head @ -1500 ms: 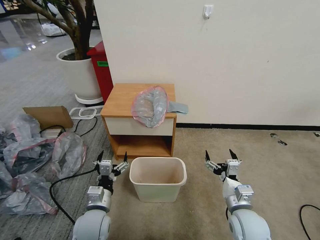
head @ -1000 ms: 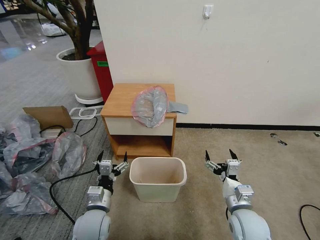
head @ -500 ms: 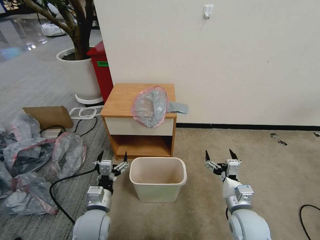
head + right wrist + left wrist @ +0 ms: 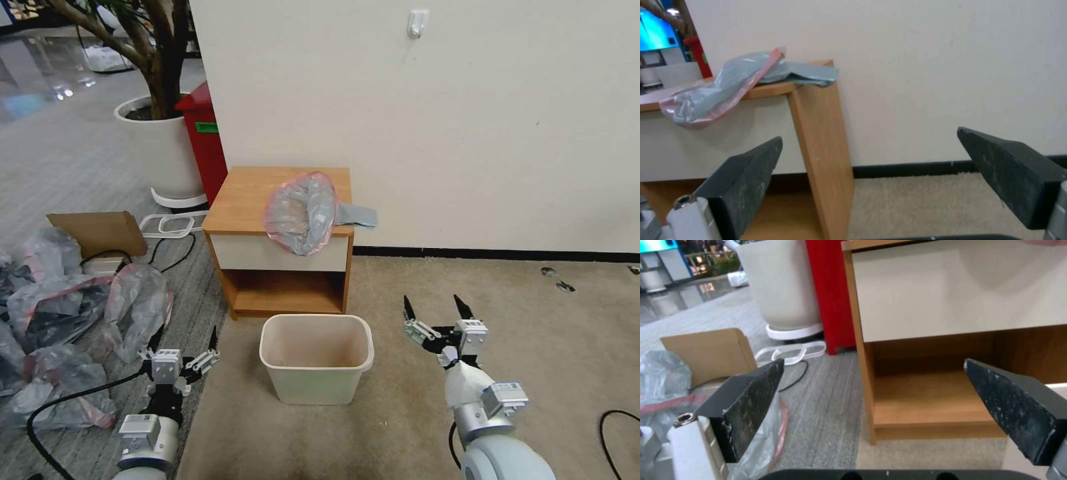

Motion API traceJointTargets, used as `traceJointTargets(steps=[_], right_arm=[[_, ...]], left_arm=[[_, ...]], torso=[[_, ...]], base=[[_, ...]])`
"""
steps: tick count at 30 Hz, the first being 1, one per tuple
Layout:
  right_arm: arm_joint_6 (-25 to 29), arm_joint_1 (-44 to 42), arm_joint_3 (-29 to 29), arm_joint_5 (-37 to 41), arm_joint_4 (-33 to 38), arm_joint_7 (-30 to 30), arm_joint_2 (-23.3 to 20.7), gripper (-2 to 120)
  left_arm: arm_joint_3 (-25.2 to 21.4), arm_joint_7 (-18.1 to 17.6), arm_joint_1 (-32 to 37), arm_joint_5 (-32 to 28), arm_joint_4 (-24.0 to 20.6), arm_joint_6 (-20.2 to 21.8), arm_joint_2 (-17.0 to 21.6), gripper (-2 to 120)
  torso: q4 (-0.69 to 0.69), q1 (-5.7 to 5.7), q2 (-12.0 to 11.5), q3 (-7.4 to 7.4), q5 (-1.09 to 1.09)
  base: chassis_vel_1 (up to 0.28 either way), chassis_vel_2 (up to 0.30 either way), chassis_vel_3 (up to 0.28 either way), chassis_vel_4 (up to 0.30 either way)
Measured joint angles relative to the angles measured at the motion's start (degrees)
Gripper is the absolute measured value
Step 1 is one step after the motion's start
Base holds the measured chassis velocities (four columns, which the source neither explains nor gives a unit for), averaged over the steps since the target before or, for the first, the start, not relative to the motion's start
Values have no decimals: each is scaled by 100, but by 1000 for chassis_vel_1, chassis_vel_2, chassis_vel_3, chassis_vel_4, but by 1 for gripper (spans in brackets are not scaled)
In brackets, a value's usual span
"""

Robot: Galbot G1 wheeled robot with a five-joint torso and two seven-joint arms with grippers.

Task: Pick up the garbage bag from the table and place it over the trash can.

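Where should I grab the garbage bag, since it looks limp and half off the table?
Probably the garbage bag at its pink-rimmed mouth, which droops over the table front edge. Come from the front, above the trash can: that fold hangs free.

Between the right gripper's (image 4: 871, 186) widely parted dark jaws stood the table's (image 4: 818, 126) wooden side panel, with the garbage bag (image 4: 729, 90) lying on the tabletop, its pink-rimmed end drooping over the white drawer front (image 4: 706, 150) near the wall (image 4: 929, 66).
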Motion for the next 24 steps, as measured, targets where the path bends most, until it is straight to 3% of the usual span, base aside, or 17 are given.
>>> traceJointTargets(steps=[6,10,12,15,16,19,24], right_arm=[[11,190,-128,705,-203,17,-117,100],[-5,735,-488,2194,-554,105,-385,100],[-5,850,-566,2500,-634,109,-408,100],[13,1321,-858,3869,-911,141,-459,100],[13,1321,-858,3869,-911,141,-459,100],[77,1834,-1070,5100,-1261,225,-422,100],[235,2466,-1184,5685,-1819,246,-191,100]], left_arm=[[1,-1,-24,-71,98,-165,62,100],[-41,-90,-79,-47,135,-224,284,100],[-52,-138,-79,-34,130,-224,302,100],[-92,-250,-21,7,36,-225,305,100],[-92,-250,-21,7,36,-225,305,100],[-101,-340,60,144,-10,-259,230,100],[-101,-384,164,272,-91,-264,168,100]], torso=[[0,0,0,1,1],[0,0,0,1,1],[0,0,0,1,1],[1,0,0,1,1],[1,0,0,1,1],[1,0,-1,1,0],[1,0,-1,1,1]], base=[[0,0,0,0],[0,0,0,0],[0,0,0,0],[0,0,0,0],[0,0,0,0],[0,0,0,0],[0,0,0,0]])
